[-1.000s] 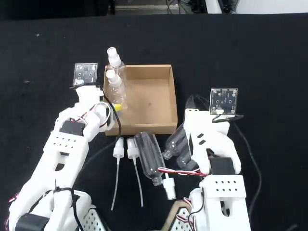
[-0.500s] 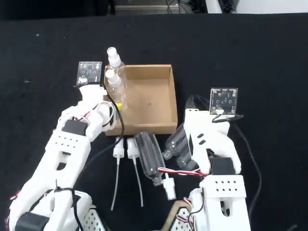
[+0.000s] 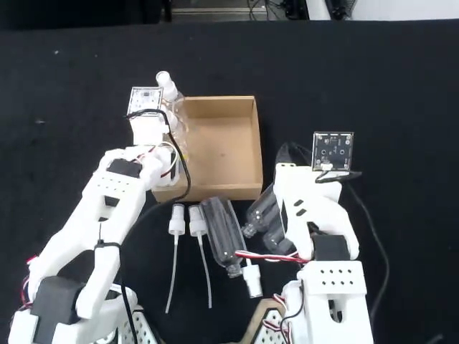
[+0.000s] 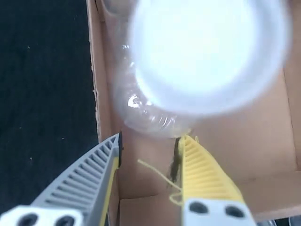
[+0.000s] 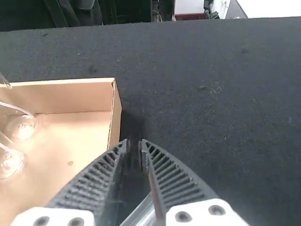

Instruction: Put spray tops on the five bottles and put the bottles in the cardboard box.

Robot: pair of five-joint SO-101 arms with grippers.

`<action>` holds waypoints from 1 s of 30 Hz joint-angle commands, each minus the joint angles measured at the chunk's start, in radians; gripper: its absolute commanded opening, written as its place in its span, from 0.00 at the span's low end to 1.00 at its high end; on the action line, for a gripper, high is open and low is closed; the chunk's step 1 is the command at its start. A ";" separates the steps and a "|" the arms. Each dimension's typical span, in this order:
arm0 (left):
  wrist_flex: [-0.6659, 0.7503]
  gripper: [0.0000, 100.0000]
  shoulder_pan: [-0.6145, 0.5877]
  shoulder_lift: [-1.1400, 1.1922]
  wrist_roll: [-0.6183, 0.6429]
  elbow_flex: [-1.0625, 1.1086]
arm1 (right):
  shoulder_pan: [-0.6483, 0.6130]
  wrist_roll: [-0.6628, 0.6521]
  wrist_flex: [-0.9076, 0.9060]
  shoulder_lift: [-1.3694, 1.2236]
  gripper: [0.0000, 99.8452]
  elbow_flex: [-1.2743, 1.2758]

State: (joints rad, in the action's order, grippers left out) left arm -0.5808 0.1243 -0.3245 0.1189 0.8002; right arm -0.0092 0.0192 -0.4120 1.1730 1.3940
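Loose tops: a pair of white plastic spray tops with long thin dip tubes [image 3: 176, 215] lies side by side on the black table [image 3: 373, 79], at the 6 o'clock side of the box, tubes trailing toward 6 o'clock.
Bare bottles: a clear plastic bottle without a top [image 3: 219, 228] lies just beside the tops at their 3 o'clock, neck toward 6 o'clock. A second clear topless bottle [image 3: 259, 210] lies at its 2 o'clock, partly under the right arm.
Right gripper: the right gripper [image 5: 133, 143] hangs over the table just off the box's 3 o'clock wall. Its dark jaws are drawn all but together with only a slit between the tips, and they grip nothing. It sits where it was a second ago.
Box: the brown open-topped cardboard box [image 3: 229, 143] has bare floor across its middle and 3 o'clock half.
Left gripper: the left gripper [image 4: 149, 137], with one grey jaw and one yellow, is spread apart inside the box along its 9 o'clock wall. Its tips are just short of a clear upright bottle with a white spray top [image 4: 155, 113]; contact cannot be told.
Far bottle: another clear capped bottle [image 3: 165, 80] stands at the box's 11 o'clock corner.
Change: the left arm has stretched toward 12 o'clock. Its wrist was outside the 9 o'clock wall and now covers the nearer capped bottle. Loose tops and bare bottles lie as before.
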 commanded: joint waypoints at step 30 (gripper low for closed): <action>0.123 0.18 -0.033 0.003 -0.008 -0.033 | 0.017 -0.003 0.029 0.027 0.03 -0.007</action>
State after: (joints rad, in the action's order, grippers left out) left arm -0.4810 0.1135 -0.3153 0.1189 0.8017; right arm -0.0092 0.0192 -0.4120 1.1730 1.3940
